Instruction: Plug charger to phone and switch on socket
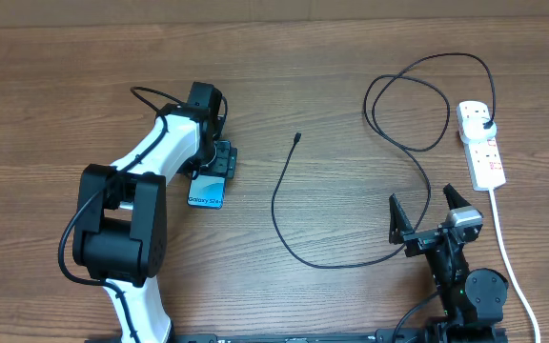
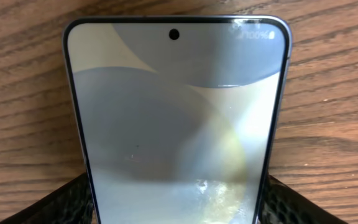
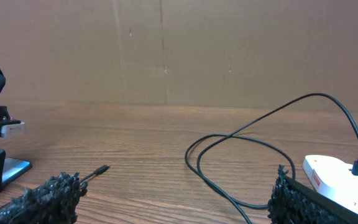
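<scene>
The phone (image 1: 207, 196) lies flat on the table, screen up, left of centre. My left gripper (image 1: 213, 171) reaches down over it. In the left wrist view the phone (image 2: 176, 124) fills the space between both fingers (image 2: 61, 205), which are closing on its long edges. The charger cable (image 1: 284, 238) loops across the middle, its connector tip (image 1: 297, 137) lying loose on the wood. Its black plug (image 1: 485, 125) sits in the white socket (image 1: 481, 148) at the far right. My right gripper (image 1: 425, 211) rests open near the front right and holds nothing. The right wrist view shows the tip (image 3: 101, 169) and socket (image 3: 334, 177).
The socket's white cord (image 1: 503, 248) runs down the right side toward the front edge, close to my right arm. A brown cardboard wall (image 3: 166, 50) backs the table. The cable's upper loops (image 1: 417, 105) lie left of the socket.
</scene>
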### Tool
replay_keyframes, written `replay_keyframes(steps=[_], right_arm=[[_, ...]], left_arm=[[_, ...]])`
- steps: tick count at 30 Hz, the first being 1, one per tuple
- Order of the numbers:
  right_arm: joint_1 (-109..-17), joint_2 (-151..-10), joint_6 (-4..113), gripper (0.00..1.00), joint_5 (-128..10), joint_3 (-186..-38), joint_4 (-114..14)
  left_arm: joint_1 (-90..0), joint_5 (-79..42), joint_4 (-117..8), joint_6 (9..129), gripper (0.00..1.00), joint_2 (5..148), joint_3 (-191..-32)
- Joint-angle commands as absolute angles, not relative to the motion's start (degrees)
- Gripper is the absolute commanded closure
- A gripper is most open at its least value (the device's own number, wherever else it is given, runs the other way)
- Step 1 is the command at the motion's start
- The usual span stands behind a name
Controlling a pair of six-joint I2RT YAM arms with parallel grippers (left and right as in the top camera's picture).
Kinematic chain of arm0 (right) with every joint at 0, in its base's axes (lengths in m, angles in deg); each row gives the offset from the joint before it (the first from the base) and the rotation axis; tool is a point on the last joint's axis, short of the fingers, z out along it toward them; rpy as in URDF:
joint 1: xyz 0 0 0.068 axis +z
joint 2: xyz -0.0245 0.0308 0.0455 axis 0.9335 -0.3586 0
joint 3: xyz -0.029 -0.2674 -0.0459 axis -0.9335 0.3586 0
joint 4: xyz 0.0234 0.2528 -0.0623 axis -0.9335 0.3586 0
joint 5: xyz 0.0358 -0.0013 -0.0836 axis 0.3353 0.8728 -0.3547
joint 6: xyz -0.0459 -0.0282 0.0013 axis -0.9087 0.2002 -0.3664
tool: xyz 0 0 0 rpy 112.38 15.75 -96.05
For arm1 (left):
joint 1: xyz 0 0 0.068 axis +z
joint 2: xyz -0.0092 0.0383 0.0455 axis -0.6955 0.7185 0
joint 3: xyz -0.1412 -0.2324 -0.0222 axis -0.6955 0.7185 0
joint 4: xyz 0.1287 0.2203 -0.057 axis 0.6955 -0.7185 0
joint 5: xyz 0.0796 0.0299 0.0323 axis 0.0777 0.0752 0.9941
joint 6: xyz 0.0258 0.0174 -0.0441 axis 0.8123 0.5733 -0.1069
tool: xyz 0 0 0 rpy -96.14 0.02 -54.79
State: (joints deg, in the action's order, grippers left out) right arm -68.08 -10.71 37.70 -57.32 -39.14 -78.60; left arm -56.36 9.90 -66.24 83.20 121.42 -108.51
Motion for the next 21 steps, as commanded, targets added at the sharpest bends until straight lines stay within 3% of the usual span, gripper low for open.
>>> replay_keyframes(steps=[1, 21], right_arm=[[-67.6, -10.2, 37.79, 0.0, -57.93, -38.52, -78.77], [-67.6, -10.2, 37.81, 0.0, -57.93, -38.52, -78.77]], left_arm=[[-56.47, 4.72, -65.32, 84.07, 0.24, 128.31, -104.67], [-56.47, 4.27, -78.22, 83.83, 0.27, 128.22, -116.75]])
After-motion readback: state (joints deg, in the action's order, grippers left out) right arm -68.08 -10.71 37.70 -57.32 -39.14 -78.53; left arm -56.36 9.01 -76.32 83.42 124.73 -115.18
